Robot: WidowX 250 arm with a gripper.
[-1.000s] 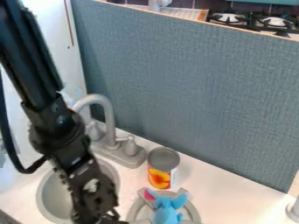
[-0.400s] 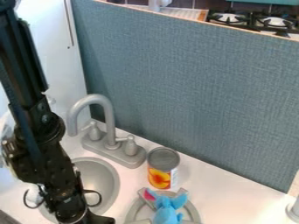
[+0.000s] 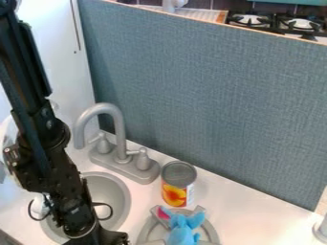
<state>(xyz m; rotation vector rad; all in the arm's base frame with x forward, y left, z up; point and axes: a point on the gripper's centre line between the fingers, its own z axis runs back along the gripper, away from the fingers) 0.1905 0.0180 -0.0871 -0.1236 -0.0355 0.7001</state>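
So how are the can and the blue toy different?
The can stands upright, while the blue toy lies on the round gray burner. The can is smooth and round with a flat top; the toy has big ears, one pink inside. Both are near the sink.

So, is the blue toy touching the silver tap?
Apart. The camera view shows white counter between the blue toy and the silver tap.

there is one sink [image 3: 114, 198], one faucet [image 3: 119, 134] with two handles [image 3: 142, 160], one can [image 3: 178, 178], one blue plush toy [image 3: 182, 232], one blue-gray panel [image 3: 211, 95] and two stove burners [image 3: 251, 19].
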